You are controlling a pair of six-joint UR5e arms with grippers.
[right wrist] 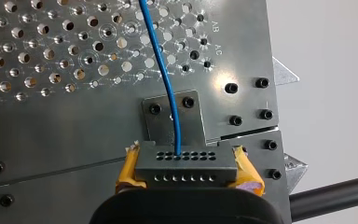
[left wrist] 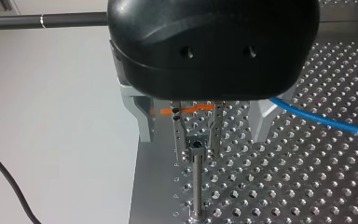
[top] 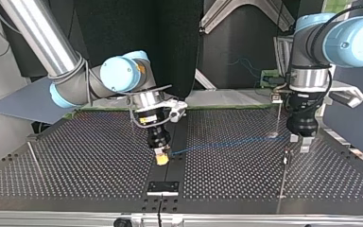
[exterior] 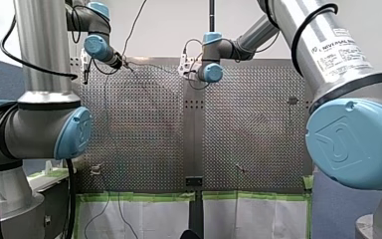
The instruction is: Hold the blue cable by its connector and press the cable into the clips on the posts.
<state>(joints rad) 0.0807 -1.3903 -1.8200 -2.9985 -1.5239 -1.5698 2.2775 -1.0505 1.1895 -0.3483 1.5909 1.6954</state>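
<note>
Perforated metal table (top: 75, 156) under dark panels, built of two plates joined at a middle seam. Green tape (exterior: 139, 196) along the near edge in the front view.

Right gripper (top: 162, 160) over that seam, at the middle of the top view, pointing straight down. Yellow pads (right wrist: 129, 170) clamped on both sides of a grey rectangular connector block (right wrist: 186, 165) with two rows of small holes. Small bolted metal plate (right wrist: 175, 119) on the table just ahead of the connector.

Thin blue cable (right wrist: 165, 79) coming out of the connector's far row of holes and running off ahead of the gripper across the perforated surface. In the top view, stretched in a nearly straight line just above the table, from the connector toward the left gripper (top: 300, 142) at that view's right.

Left gripper black-bodied, pointing down near the table's edge, pale metal fingers (left wrist: 142, 123) standing apart. Between them in the left wrist view, a slim upright metal post (left wrist: 196, 186) topped by a small forked clip (left wrist: 196, 143), with a short orange strand (left wrist: 193, 108) across the tops of its prongs. Blue cable passing beside one finger, apart from the clip.

Another thin metal post (top: 34, 158) near the table's left edge in the top view, well apart from both grippers.
</note>
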